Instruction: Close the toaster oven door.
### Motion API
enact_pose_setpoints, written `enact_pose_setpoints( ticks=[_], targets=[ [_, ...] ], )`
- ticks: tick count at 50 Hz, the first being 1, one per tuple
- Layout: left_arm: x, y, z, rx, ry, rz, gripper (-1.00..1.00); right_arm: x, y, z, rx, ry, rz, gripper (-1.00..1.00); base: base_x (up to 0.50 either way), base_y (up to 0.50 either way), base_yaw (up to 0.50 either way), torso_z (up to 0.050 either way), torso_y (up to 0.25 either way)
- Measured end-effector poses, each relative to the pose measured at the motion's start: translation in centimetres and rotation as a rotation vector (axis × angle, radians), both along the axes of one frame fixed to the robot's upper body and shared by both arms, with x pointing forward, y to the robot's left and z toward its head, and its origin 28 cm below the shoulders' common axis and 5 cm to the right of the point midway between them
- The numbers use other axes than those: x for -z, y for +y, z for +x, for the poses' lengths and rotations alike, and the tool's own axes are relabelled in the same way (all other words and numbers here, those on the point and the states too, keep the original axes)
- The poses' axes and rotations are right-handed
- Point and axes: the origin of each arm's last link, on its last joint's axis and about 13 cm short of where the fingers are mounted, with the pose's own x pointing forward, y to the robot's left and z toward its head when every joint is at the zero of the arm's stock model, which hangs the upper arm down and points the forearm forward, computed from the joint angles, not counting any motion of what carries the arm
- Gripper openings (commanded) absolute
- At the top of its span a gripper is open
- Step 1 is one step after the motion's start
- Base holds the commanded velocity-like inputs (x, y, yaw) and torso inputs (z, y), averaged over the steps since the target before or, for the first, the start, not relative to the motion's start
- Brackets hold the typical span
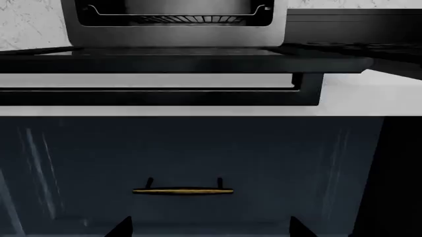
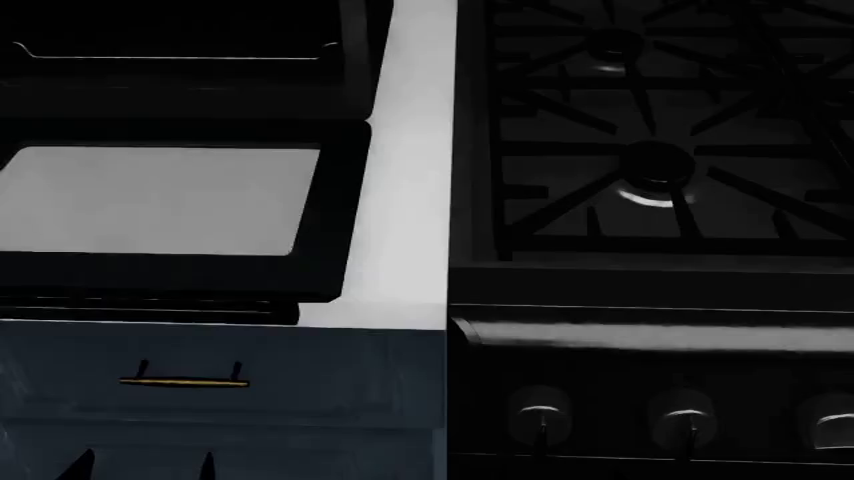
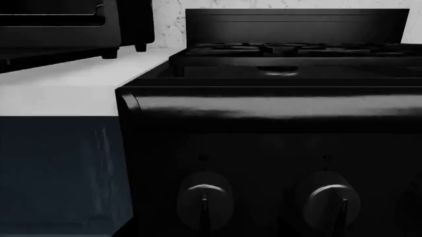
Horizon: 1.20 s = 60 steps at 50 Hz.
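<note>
Lying flat and fully open over the white counter [image 2: 407, 200], the toaster oven door [image 2: 160, 200] left its bar handle [image 2: 147, 310] overhanging the counter edge, reachable from below; the toaster oven [image 1: 175, 22] stood behind, racks exposed; the left gripper [image 1: 209, 228] showed only two dark fingertips, spread apart and holding nothing, below the blue drawer front [image 1: 185, 163]; the right gripper's opening could not be told; the gas range [image 2: 654, 180] stood alongside.
</note>
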Motion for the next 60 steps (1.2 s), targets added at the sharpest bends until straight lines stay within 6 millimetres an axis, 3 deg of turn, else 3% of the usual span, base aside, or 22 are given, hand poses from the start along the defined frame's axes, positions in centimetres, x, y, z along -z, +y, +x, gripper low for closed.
enact_pose_setpoints(
  ticks=[8,45,52,60],
  targets=[
    [-0.1,0.1,0.0,0.006,0.004,-0.008,1.0,0.0,0.1,0.1,-0.001,-0.001,0.001,1.0,0.0,0.0,0.0,0.005,0.0],
    [-1.4,0.3,-0.8,0.064,-0.011,-0.04,1.0,-0.8,0.6,-0.2,-0.012,-0.035,0.005,1.0,0.0,0.0,0.0,0.046,0.0],
    [-3.7,1.2,0.0,0.043,-0.004,-0.024,1.0,-3.8,-0.5,0.6,0.028,-0.114,-0.032,1.0,0.0,0.0,0.0,0.0,0.0],
    [-7.2,2.5,1.5,0.037,-0.015,-0.009,1.0,-10.4,-3.2,1.7,0.107,-0.274,-0.091,1.0,0.0,0.0,0.0,0.0,0.0]
  ],
)
